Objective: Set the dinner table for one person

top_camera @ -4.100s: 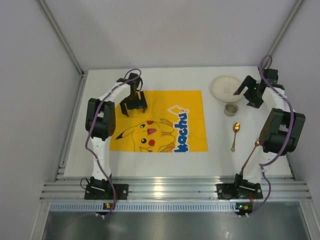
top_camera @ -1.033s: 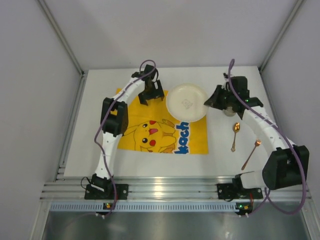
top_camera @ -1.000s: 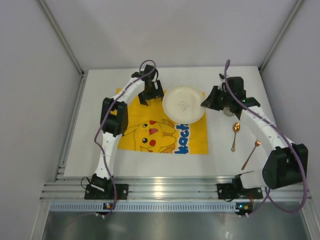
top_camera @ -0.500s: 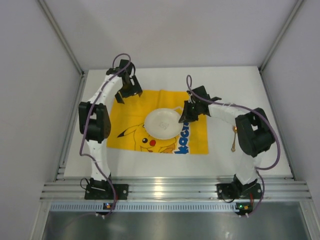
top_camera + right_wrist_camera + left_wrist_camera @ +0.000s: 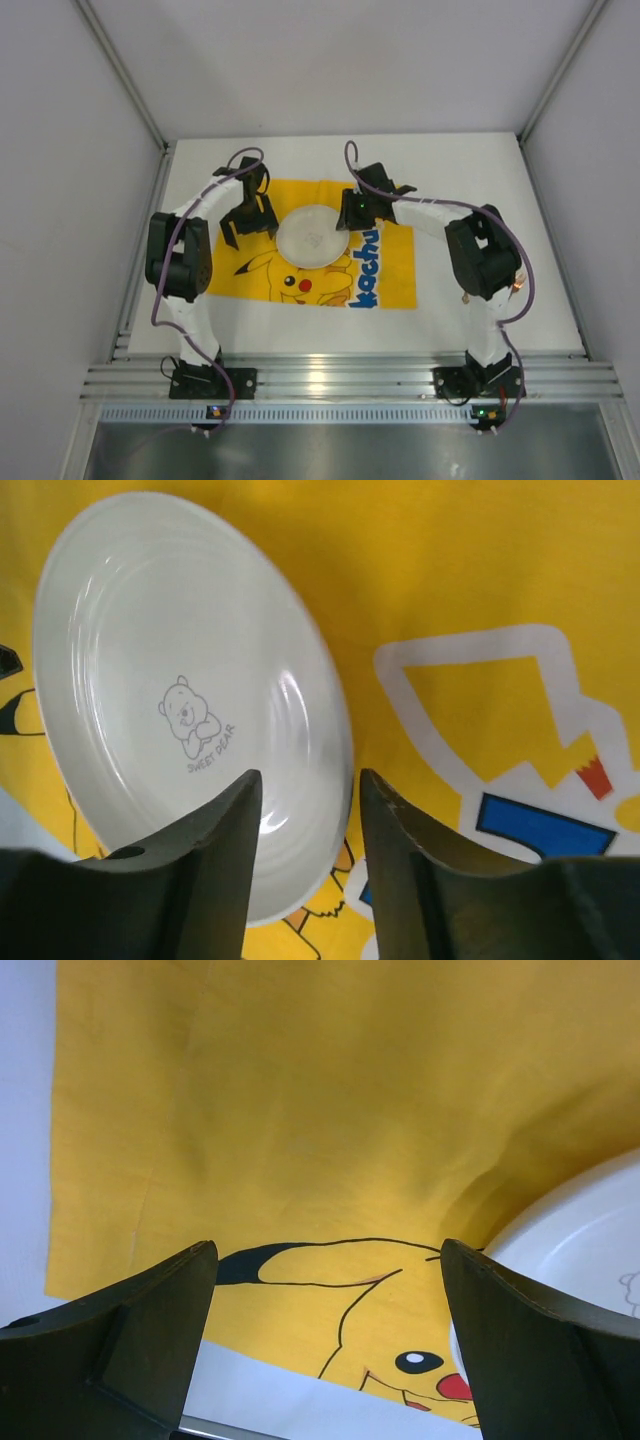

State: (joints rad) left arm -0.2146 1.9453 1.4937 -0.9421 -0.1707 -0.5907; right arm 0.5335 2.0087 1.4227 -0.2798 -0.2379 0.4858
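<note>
A white plate (image 5: 312, 236) with a small bear print lies on the yellow Pikachu mat (image 5: 385, 280), which is spread on the white dinner table (image 5: 480, 180). My right gripper (image 5: 352, 212) is at the plate's right rim. In the right wrist view its jaws (image 5: 305, 850) stand slightly apart astride the rim of the plate (image 5: 180, 700), with a gap on both sides. My left gripper (image 5: 250, 222) hovers wide open over the mat's left part. The left wrist view shows only mat (image 5: 300, 1110) between my left gripper's (image 5: 325, 1350) fingers, with the plate's edge (image 5: 570, 1250) at the right.
A copper-coloured tip (image 5: 518, 288) peeks out behind the right arm's elbow; the rest of it is hidden. The ribbed aluminium rail (image 5: 330, 380) runs along the table's near edge. Grey walls close in the left, far and right sides.
The right arm brought the plate from the table's far right onto the middle of the mat, and its jaws have parted off the rim. The left gripper shifted left and nearer.
</note>
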